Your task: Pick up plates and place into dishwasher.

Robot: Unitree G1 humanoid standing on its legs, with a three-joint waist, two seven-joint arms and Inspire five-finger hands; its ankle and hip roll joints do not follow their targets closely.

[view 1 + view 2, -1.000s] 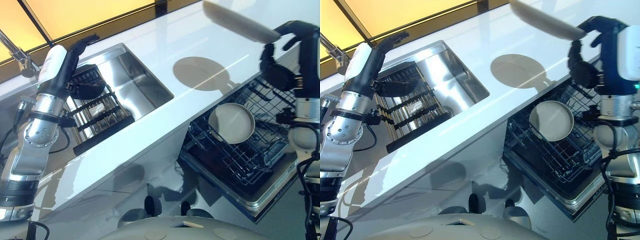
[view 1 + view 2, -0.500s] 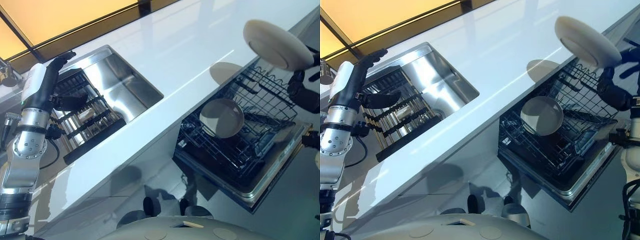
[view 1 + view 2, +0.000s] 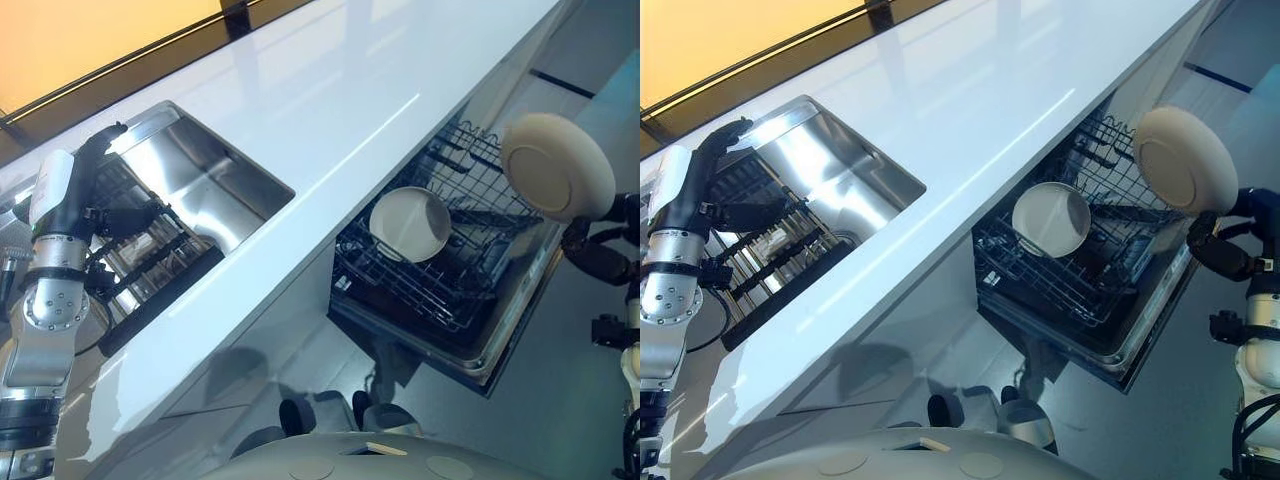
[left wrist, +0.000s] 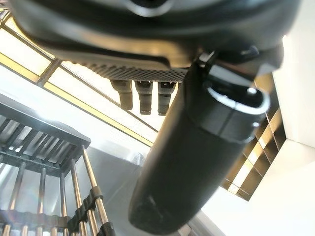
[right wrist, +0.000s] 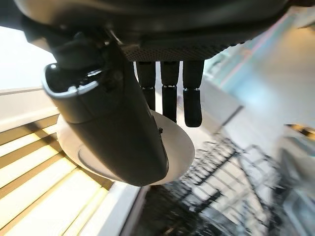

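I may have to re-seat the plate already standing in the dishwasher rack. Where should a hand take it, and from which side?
Probably by its upper rim, from above. The plate stands tilted on edge in the rack; its lower edge sits among the wires, and only the top rim is free.

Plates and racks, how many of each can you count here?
Plates: 2, one held up by the right robot hand, one standing in the dishwasher rack.
Racks: 2, the dishwasher rack and the sink rack.
Total: 4.

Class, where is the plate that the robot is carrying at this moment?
The carried plate is pinched in the right robot hand, held in the air at the right side of the head views, above the open dishwasher rack.
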